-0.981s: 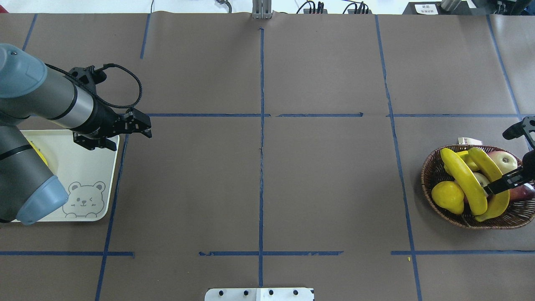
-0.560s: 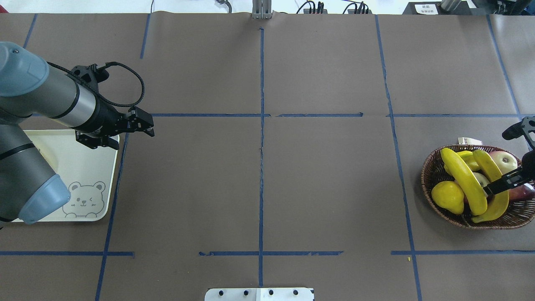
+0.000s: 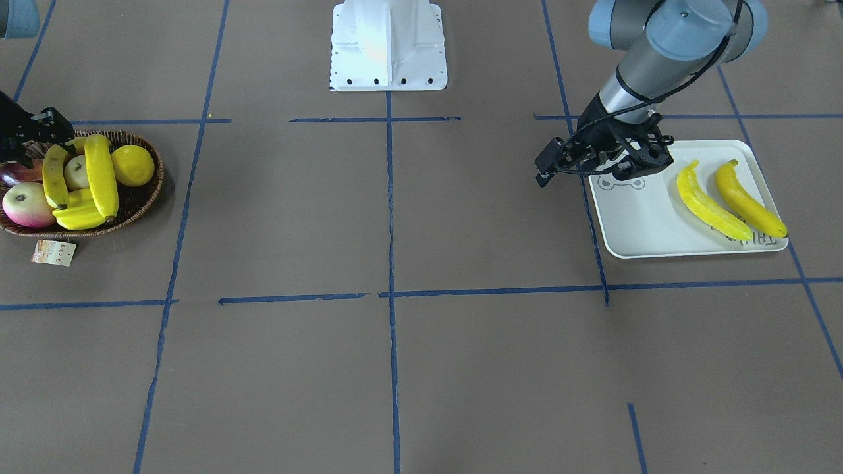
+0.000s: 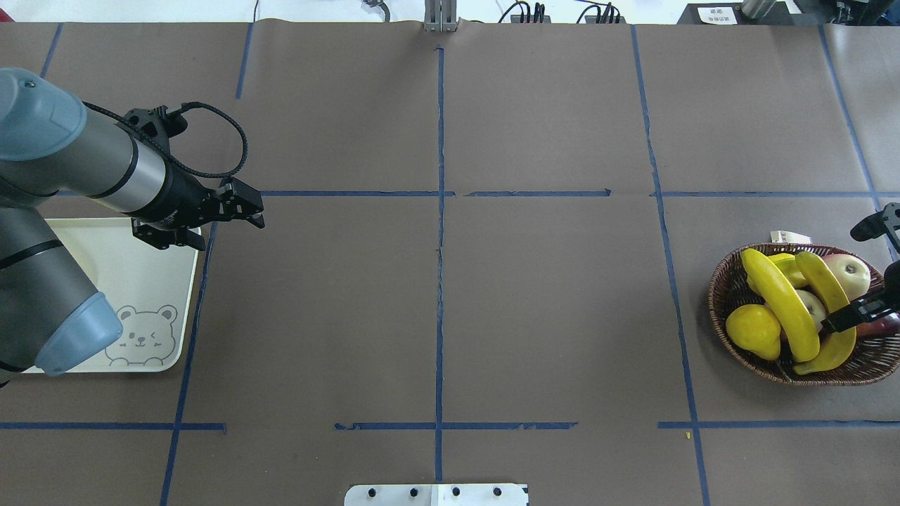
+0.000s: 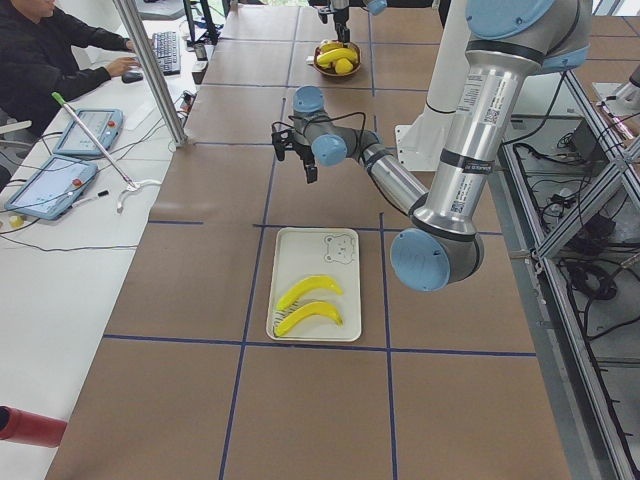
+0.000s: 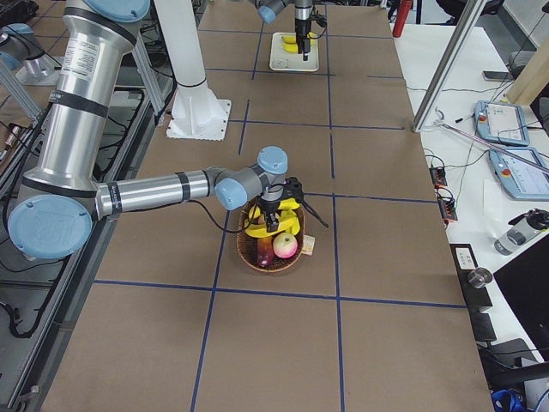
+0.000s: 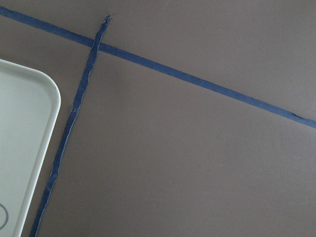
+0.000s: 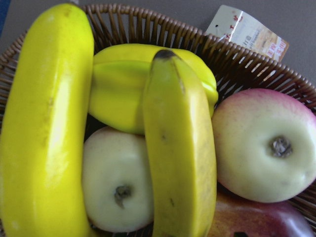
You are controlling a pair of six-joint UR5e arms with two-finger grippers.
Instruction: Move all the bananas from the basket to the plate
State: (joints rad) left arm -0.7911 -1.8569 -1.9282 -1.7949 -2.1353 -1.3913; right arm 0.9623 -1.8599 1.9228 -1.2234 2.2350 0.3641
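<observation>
Two bananas (image 3: pixel 710 204) (image 3: pixel 747 201) lie side by side on the plate (image 3: pixel 649 224), at the end away from its bear drawing; two more bananas (image 4: pixel 782 302) (image 4: pixel 827 282) lie in the basket (image 4: pixel 712 299), resting on top of the other fruit (a lemon (image 4: pixel 752 330), a starfruit (image 4: pixel 789 263), pale and red apples (image 4: pixel 847 270)). A paper tag (image 3: pixel 54 252) lies on the table (image 4: pixel 548 295) just beside the basket.

The left tool (image 4: pixel 259 215) hangs above the table just off the plate's corner, over a crossing of blue tape lines; its fingers are spread and hold nothing. The right tool (image 4: pixel 833 322) hovers above the basket, over the banana nearer the apples; its wrist camera looks straight down on that banana and shows no fingers, but they are spread.
</observation>
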